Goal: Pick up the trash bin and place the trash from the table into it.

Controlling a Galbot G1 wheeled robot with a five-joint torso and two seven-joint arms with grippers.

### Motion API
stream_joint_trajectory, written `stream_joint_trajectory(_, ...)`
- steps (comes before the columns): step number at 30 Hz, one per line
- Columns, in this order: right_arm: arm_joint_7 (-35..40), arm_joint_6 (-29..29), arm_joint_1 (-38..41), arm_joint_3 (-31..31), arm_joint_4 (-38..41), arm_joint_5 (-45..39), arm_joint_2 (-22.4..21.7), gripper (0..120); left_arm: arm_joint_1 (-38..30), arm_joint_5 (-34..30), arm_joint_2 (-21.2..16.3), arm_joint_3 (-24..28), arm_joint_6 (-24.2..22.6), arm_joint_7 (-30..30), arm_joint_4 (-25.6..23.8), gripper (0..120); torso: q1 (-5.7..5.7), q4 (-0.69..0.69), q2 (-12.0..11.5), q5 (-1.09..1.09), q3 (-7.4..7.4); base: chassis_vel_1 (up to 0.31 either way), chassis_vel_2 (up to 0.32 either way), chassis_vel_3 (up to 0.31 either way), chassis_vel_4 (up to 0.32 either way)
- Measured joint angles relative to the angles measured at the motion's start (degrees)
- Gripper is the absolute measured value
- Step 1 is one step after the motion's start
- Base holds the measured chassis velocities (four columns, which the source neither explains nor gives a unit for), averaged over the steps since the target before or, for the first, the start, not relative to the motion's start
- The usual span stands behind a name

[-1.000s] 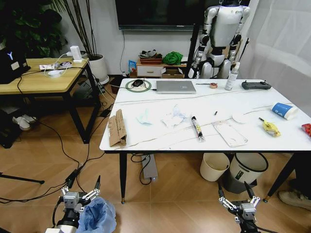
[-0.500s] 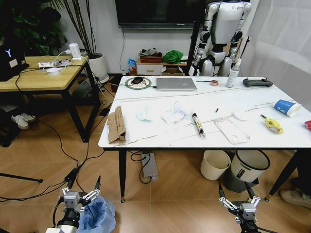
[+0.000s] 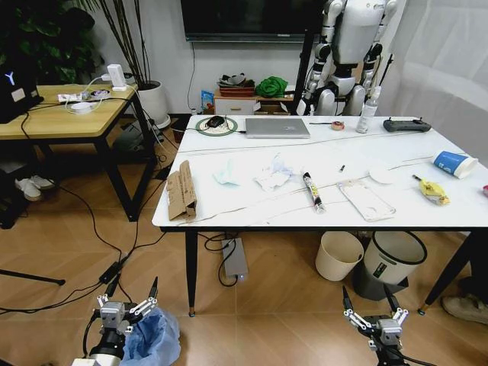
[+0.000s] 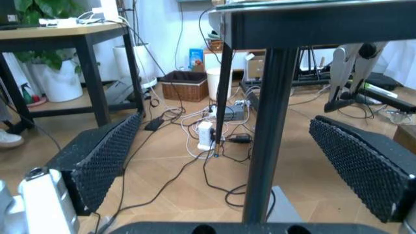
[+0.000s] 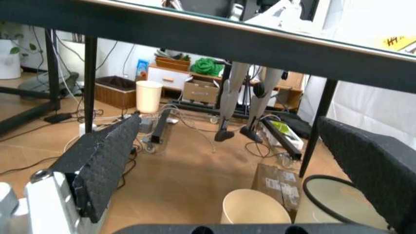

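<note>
Down at the near edge of the head view, both arms hang low over the wooden floor. At near left the left pincer [image 3: 128, 299] stands released, fingers spread, with the trash bin [image 3: 152, 338] in its baggy light-blue liner just beside it on the right, low by the arm; whether they touch I cannot tell. In the left wrist view the left pincer [image 4: 240, 161] has its ribbed pads wide apart, a black table leg [image 4: 266, 122] between them farther off. At near right the right pincer [image 3: 374, 303] is released too, grasping nothing; in the right wrist view the right pincer [image 5: 250, 161] frames a cream bucket [image 5: 255, 208] on the floor.

Farther off stands the table [image 3: 229, 210] with its white veined top. On it the trash lies spread: a brown cardboard piece [image 3: 182, 191] at the near left corner, white tissues [image 3: 272, 174] toward the middle, a black tube [image 3: 313, 191], a clear plastic tray [image 3: 367, 200], a yellow wrapper [image 3: 431, 191], and a blue paper cup [image 3: 456, 163] at far right. Under the table's right part sits a black-rimmed basket [image 3: 393, 263]. At the far side of the table lies a closed laptop [image 3: 277, 127].
</note>
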State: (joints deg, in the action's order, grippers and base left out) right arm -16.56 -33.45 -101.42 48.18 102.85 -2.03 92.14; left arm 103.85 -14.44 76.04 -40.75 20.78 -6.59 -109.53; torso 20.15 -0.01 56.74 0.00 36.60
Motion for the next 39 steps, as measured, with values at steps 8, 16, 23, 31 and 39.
stream_joint_trajectory(8,0.0,0.0,0.1,-0.2,-0.1,0.0,0.0,100,0.0,-0.2,-0.2,0.0,-0.2,0.0,-0.1,100,-0.93,0.0,-2.2,0.0,-1.24,0.0,0.0,0.0,0.0)
stream_joint_trajectory(16,0.0,0.0,0.2,-0.4,-0.2,0.1,0.0,100,0.1,-0.2,-0.2,0.1,-0.4,0.1,0.0,100,-1.95,0.0,-4.4,0.0,-2.49,0.0,0.0,0.0,0.0)
stream_joint_trajectory(23,0.0,0.0,0.3,-0.4,-0.6,0.1,0.0,100,0.0,-0.2,-0.2,0.0,-0.6,0.1,0.2,100,-2.72,0.0,-6.3,0.0,-3.58,0.0,0.0,0.0,0.0)
stream_joint_trajectory(31,0.0,-0.1,0.5,-0.4,-1.3,0.1,0.0,100,-0.1,-0.3,-0.1,-0.1,-0.8,0.1,0.8,100,-3.59,0.0,-8.5,0.0,-4.88,0.0,0.0,0.0,0.0)
stream_joint_trajectory(39,-0.1,-0.4,0.5,-0.4,-1.8,0.2,0.0,100,-0.7,-0.5,0.1,-0.5,-1.4,0.1,3.1,100,-4.47,0.0,-10.4,0.0,-5.98,0.0,0.0,0.0,0.0)
